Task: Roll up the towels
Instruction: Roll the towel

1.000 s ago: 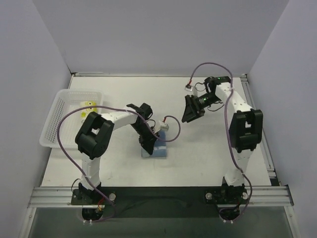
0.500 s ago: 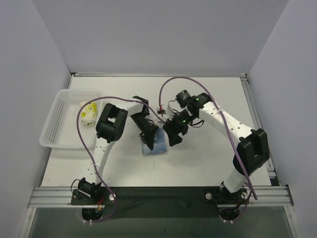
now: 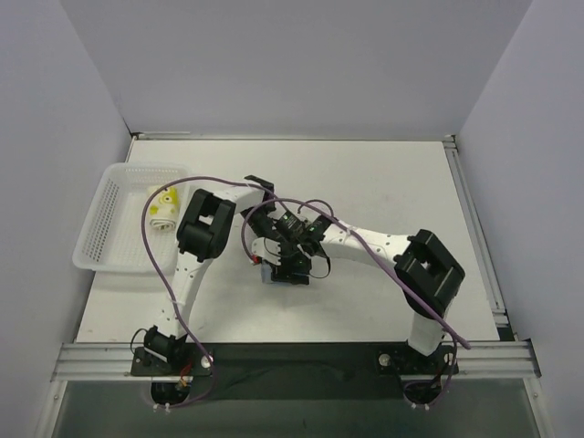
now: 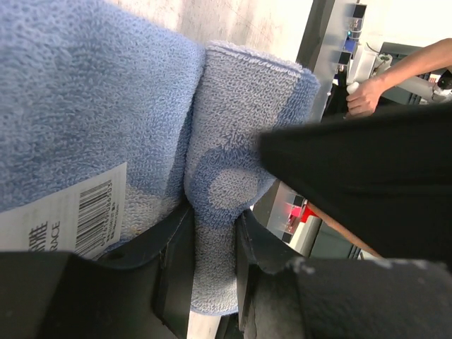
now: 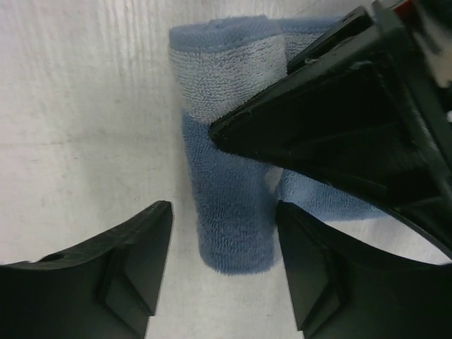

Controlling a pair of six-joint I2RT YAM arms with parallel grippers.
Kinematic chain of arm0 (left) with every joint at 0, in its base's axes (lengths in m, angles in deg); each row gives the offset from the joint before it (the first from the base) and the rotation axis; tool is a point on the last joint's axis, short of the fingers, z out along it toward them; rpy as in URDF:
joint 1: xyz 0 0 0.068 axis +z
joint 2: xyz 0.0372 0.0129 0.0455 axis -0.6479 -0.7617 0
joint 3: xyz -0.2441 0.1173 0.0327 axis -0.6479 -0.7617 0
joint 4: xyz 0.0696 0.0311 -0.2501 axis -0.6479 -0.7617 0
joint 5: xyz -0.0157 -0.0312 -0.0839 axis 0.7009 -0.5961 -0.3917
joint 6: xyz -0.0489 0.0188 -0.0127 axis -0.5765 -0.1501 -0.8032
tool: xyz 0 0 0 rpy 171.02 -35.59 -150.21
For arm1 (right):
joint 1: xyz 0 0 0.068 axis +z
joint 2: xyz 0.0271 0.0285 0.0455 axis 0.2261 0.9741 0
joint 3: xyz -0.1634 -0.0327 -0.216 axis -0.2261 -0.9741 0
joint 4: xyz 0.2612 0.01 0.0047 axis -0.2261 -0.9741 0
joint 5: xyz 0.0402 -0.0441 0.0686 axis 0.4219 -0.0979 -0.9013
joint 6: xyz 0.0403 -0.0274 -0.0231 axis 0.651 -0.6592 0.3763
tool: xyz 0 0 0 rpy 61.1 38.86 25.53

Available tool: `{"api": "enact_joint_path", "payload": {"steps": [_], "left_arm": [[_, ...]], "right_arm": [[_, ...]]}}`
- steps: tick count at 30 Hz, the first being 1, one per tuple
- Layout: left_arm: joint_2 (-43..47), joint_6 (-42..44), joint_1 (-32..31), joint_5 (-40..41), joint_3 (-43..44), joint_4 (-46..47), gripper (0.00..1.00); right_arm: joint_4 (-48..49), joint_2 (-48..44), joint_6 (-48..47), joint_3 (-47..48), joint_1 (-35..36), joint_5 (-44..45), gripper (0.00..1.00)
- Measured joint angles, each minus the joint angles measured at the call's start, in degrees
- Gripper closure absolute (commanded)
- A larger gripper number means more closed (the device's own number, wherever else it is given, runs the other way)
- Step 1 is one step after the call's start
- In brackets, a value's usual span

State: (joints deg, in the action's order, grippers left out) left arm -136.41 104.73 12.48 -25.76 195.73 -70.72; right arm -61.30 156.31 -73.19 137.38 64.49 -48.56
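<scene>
Altogether two towels, one basket and two grippers show. The cream towel (image 3: 162, 209) lies rolled inside the basket (image 3: 102, 228) at the left of the table (image 3: 392, 182), its long axis running roughly near to far. The blue towel (image 5: 233, 191) sits mid-table, partly rolled; in the right wrist view the roll's long axis points straight away from the camera. The left gripper (image 4: 212, 240) is clamped narrowly on a fold of the blue towel, near its one white label (image 4: 63, 219). The right gripper (image 5: 222, 219) stands wide, a finger on either side of the roll's near end.
</scene>
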Motion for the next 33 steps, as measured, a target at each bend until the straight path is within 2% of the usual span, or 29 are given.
{"api": "enact_joint_path", "payload": {"steps": [1, 2, 4, 7, 8, 9, 16, 21, 28, 31, 33], "left_arm": [[0.0, -0.02, 0.0, 0.02, 0.0, -0.02, 0.73], [0.0, -0.09, 0.0, 0.02, 0.0, 0.0, 0.73], [0.0, -0.52, 0.0, 0.09, -0.02, 0.02, 0.69], [0.04, -1.36, 0.15, 0.09, -0.22, 0.2, 0.57], [0.22, -1.49, 0.28, 0.02, -0.52, 0.35, 0.55], [0.46, -1.66, 0.44, -0.04, -0.96, 0.44, 0.49], [3.54, -2.54, 2.56, -0.61, -4.0, 2.6, 0.4], [6.84, -2.93, 6.84, 3.52, -2.75, 5.95, 0.39], [11.72, -5.64, 18.29, 9.31, 5.07, 11.32, 0.39], [17.51, -7.76, 22.38, 11.78, 4.39, 14.69, 0.39], [22.86, -9.09, 23.58, 12.98, 0.61, 18.29, 0.39]], "right_arm": [[0.79, 1.01, -0.39, -0.44, 0.13, 0.79, 0.48], [1.29, 2.1, -0.72, -0.59, 0.22, 1.42, 0.61], [2.62, 3.74, -1.51, -0.72, 0.24, 2.32, 0.72], [3.26, 3.8, -1.36, -0.92, 0.22, 1.68, 0.96], [3.23, 3.8, -1.42, -0.92, 0.2, 1.44, 1.0], [3.1, 3.8, -1.29, -0.87, 0.13, 0.94, 1.0], [-2.99, 5.81, -0.09, 2.95, -2.6, -7.23, 1.0], [-9.18, 8.09, 0.7, 5.44, -5.44, -13.05, 1.0], [-20.85, 14.47, 1.88, 11.5, -10.19, -21.35, 1.0], [-25.66, 19.39, 2.29, 16.31, -12.48, -25.22, 1.0], [-28.61, 22.34, 2.62, 18.97, -14.05, -28.22, 1.0]]}}
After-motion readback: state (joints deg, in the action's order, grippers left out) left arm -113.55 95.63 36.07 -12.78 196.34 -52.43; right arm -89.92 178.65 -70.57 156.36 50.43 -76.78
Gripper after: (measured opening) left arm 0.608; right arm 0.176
